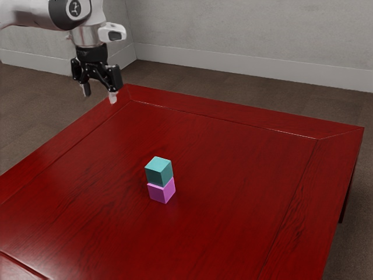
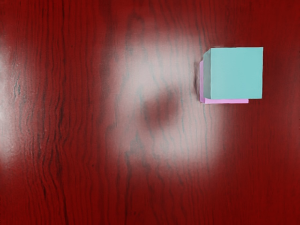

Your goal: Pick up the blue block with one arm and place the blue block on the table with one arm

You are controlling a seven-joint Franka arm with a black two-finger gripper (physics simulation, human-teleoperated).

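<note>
Blue block, the landmark here, sits on top of the pink block. Behind it, past the tabletop's far edge, rise the grey walls, with brown floor at their foot. The tabletop, glossy red wood with dark grain, spreads around and below it on all sides. In the wrist view, a pale glare lies on the wood near it, with a dark patch inside. The white arm is well apart from it, above and toward the exterior view's upper left. The black end effector points down, higher than it and well apart, its two fingers spread with a gap between. Directly beneath it, touching, the pink block stands on the wood, peeking out slightly along two of its sides in the wrist view.
</note>
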